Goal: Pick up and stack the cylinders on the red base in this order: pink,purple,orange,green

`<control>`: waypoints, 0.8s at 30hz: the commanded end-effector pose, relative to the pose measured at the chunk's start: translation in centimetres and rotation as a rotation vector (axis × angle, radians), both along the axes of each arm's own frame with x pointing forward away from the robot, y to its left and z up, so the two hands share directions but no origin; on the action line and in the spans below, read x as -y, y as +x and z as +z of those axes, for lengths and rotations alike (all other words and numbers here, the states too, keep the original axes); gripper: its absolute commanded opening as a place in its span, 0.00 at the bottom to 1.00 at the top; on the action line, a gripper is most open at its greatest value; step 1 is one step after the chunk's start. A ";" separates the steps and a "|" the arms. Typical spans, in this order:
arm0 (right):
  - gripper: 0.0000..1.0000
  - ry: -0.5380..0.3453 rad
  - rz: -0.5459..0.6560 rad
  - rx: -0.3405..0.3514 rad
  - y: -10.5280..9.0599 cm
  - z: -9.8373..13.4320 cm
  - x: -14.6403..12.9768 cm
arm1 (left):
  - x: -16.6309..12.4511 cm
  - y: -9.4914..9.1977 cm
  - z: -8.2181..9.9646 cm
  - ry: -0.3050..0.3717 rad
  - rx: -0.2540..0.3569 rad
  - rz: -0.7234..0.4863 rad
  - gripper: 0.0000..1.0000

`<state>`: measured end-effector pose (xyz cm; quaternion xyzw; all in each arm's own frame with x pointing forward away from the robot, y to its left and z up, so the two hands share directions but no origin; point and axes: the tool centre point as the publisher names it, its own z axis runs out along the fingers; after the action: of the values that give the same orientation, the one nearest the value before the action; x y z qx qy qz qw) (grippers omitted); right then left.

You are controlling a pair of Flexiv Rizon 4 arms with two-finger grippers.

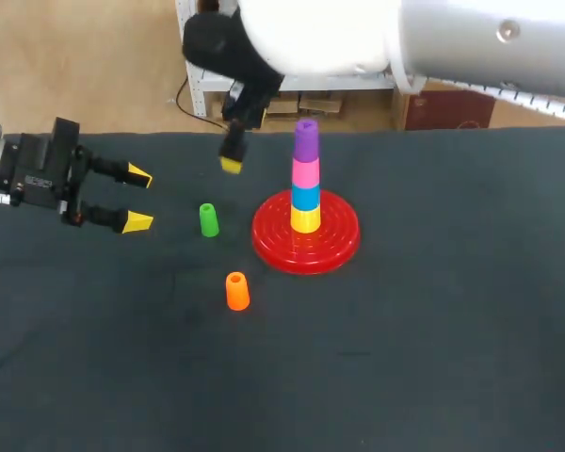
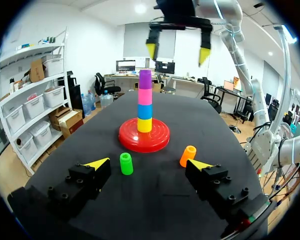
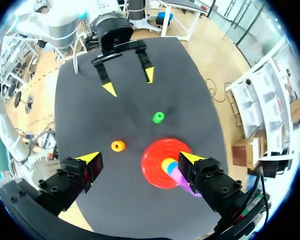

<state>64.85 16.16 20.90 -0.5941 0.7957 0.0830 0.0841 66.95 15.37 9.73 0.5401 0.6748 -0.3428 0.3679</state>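
1. Across the head view, the dark tabletop (image 1: 433, 358) is carrying every piece of the task.
2. From the right side, my right arm (image 1: 358, 38) is reaching past the middle. The right gripper (image 3: 140, 159) is hanging high above the tabletop, at about 10 o'clock from the stack in the head view. Its fingers are standing wide apart and gripping nothing.
3. From the left side, my left arm (image 1: 19, 174) is lying low over the tabletop. The left gripper (image 1: 137, 199) is sitting at 9 o'clock from the base, well apart from it. It too is spread wide and is holding nothing, with its tips pointing towards the green cylinder.
4. Near the tabletop's middle, the red base (image 1: 334, 240) is lying flat and is bearing an upright stack on its centre.
5. From the bottom up, the stack is showing a yellow cylinder (image 1: 305, 219), a blue cylinder (image 1: 305, 197), the pink cylinder (image 1: 305, 172) and the purple cylinder (image 1: 306, 138), which is sitting on top.
6. The orange cylinder (image 1: 236, 291) is standing on the tabletop at about 7 o'clock from the base, near its rim but not touching it.
7. The green cylinder (image 1: 208, 220) is standing upright at 9 o'clock from the base, between the base and the left gripper, and is touching neither.
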 end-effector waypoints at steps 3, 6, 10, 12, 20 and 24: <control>1.00 0.061 -0.045 -0.023 -1.7 -1.2 0.4 | 0.0 0.0 0.0 0.002 0.000 0.001 1.00; 1.00 0.061 -0.045 -0.023 -1.7 -1.2 0.4 | 0.0 0.0 0.0 0.002 0.000 0.001 1.00; 1.00 0.061 -0.045 -0.023 -1.7 -1.2 0.4 | 0.0 0.0 0.0 0.002 0.000 0.001 1.00; 1.00 0.061 -0.045 -0.023 -1.7 -1.2 0.4 | 0.0 0.0 0.0 0.002 0.000 0.001 1.00; 1.00 0.038 -0.041 -0.034 -2.4 -2.1 0.3 | 0.0 0.0 0.0 0.002 0.000 0.001 1.00; 1.00 -0.048 0.007 -0.075 -4.2 -4.5 -1.1 | 0.0 0.0 0.0 0.002 0.000 0.001 1.00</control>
<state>60.89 15.61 17.64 -0.5909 0.7983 0.1022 0.0559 66.95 15.38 9.72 0.5401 0.6749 -0.3428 0.3678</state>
